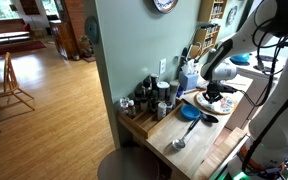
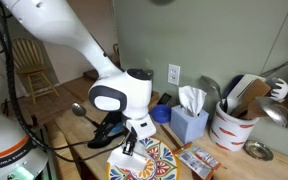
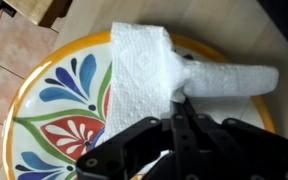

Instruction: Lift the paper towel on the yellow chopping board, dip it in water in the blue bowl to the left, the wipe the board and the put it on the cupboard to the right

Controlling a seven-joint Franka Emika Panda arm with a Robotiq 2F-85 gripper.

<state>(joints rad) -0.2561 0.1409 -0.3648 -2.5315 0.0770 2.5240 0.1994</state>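
The yellow chopping board is a round board with a yellow rim and a coloured flower pattern. It lies on the wooden counter and shows in both exterior views [image 1: 200, 101] [image 2: 154, 165]. The white paper towel [image 3: 144, 60] lies spread and folded across the board. My gripper [image 3: 181, 100] is right over the board, its black fingers closed together, pinching a raised fold of the towel. It also shows in both exterior views [image 1: 217, 97] [image 2: 130, 148]. The blue bowl [image 1: 189, 114] sits on the counter beside the board.
Dark jars [image 1: 149, 98] stand at the counter's back by the wall. A steel spoon [image 1: 180, 140] lies near the front edge. A blue tissue box [image 2: 189, 122] and a white utensil holder [image 2: 234, 122] stand behind the board. A pale cabinet [image 1: 242, 112] adjoins the counter.
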